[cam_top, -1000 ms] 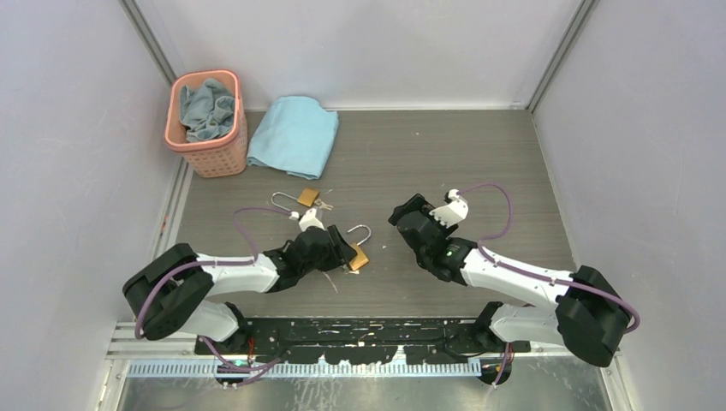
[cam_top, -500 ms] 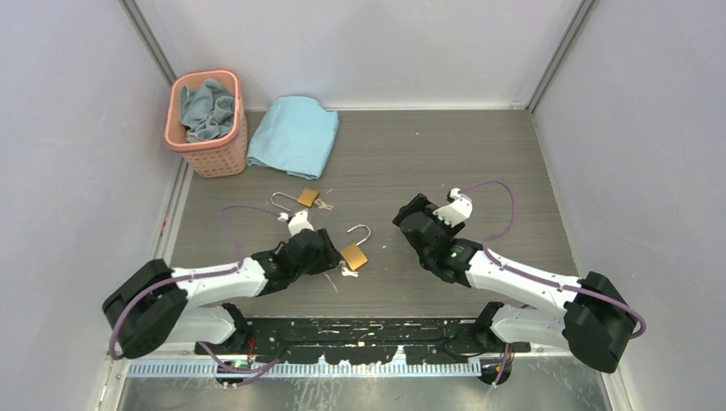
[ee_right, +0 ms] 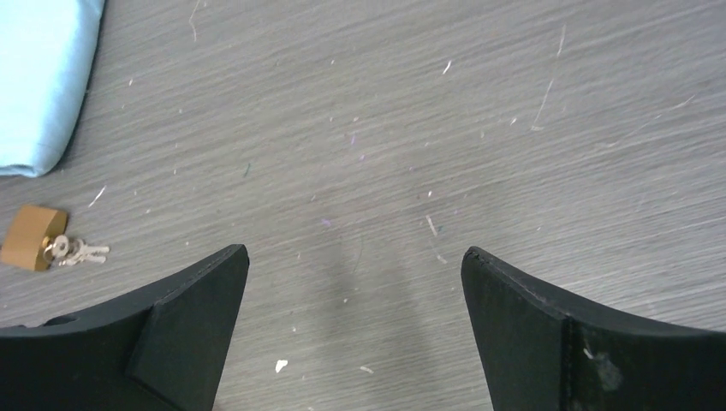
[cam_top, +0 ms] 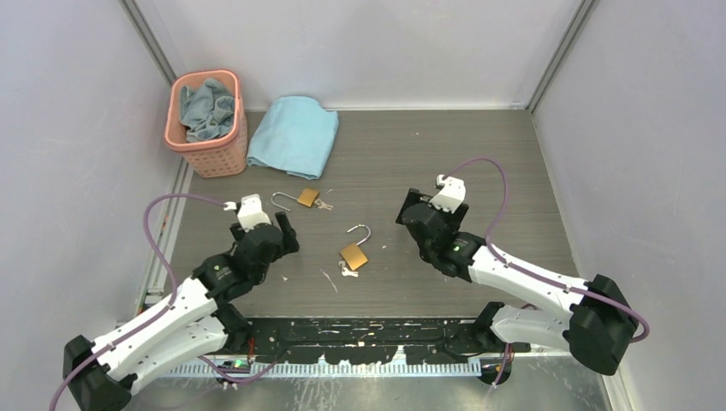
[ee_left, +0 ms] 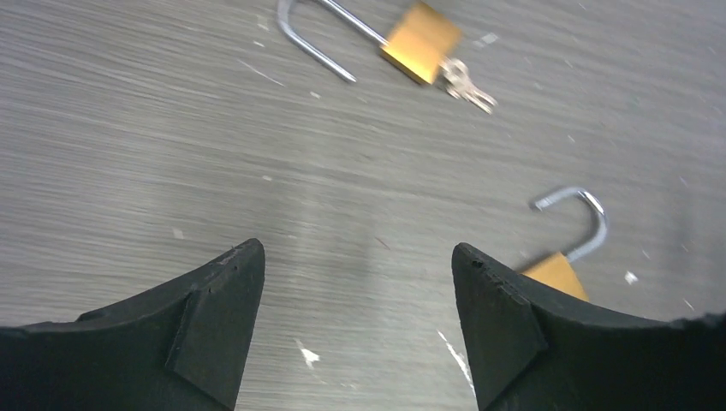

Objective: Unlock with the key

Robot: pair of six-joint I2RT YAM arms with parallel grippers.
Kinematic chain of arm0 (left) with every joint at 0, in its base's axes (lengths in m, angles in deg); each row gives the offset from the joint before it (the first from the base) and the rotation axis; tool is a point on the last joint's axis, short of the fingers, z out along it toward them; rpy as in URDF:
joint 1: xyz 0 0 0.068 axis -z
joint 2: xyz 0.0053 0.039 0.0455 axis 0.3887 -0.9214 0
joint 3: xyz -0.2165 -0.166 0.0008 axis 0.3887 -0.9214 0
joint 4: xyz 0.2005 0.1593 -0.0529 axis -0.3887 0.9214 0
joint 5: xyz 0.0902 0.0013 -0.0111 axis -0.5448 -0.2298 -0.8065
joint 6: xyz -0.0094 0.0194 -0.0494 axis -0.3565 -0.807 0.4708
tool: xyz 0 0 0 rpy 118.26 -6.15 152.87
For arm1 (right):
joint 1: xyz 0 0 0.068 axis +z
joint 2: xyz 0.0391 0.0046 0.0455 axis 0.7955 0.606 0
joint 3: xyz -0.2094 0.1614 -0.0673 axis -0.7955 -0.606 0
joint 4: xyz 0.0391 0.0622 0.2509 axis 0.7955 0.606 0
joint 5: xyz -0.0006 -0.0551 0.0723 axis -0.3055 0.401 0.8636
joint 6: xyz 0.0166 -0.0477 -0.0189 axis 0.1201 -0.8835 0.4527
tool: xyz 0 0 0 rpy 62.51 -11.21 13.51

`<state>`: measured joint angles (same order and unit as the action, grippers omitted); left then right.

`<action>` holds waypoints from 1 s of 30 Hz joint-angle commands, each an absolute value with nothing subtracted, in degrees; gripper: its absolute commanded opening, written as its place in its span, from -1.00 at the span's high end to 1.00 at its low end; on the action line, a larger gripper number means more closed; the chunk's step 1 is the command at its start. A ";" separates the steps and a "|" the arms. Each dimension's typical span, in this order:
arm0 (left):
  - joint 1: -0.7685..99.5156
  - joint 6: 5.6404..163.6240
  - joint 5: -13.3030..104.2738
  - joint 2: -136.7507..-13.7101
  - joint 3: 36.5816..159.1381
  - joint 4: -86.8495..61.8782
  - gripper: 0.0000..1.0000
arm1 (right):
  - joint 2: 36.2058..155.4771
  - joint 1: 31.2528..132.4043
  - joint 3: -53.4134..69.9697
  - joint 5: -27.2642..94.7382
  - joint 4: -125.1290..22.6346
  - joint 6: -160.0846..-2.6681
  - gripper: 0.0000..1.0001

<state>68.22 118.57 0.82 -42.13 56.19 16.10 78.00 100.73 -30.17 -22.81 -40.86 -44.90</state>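
Two brass padlocks lie on the grey table. The nearer padlock (cam_top: 354, 255) has its shackle swung open, and a silver key (cam_top: 347, 271) sticks out of its base. The left wrist view shows this padlock (ee_left: 556, 272) partly behind my right-hand finger. The farther padlock (cam_top: 308, 198) lies with a long shackle and a bunch of keys (cam_top: 324, 205); I also see that padlock (ee_left: 421, 41) in the left wrist view and again, as a padlock (ee_right: 30, 237), in the right wrist view. My left gripper (cam_top: 289, 233) (ee_left: 358, 253) is open and empty, left of the nearer padlock. My right gripper (cam_top: 404, 211) (ee_right: 355, 253) is open and empty, to its right.
A pink basket (cam_top: 203, 77) holding a blue-grey cloth stands at the back left. A folded light-blue towel (cam_top: 295, 133) lies beside it and shows in the right wrist view as a towel (ee_right: 43, 77). Grey walls enclose the table on three sides.
My left gripper has let go of the nearer padlock, opened, and drawn back to the left. The padlock now lies free on the table. My right gripper moved slightly away and opened a little wider.
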 commanded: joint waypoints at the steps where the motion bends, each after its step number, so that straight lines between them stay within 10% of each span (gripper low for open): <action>1: 63.59 111.53 -7.40 -40.36 59.18 20.84 -0.61 | 78.32 99.09 -23.90 -28.05 -40.31 -52.11 -1.00; 14: 56.18 95.09 -21.67 -50.38 57.31 0.27 -0.57 | 79.18 84.79 -23.61 -33.70 -44.70 -58.30 -0.99; 30: 36.78 79.65 -3.26 -69.93 46.29 -44.00 -0.42 | 82.83 66.85 -45.42 -13.53 -85.62 -80.25 -1.00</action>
<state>38.86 82.57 -8.25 -66.37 46.82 -28.10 82.16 69.63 -40.79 -20.84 -68.40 -75.02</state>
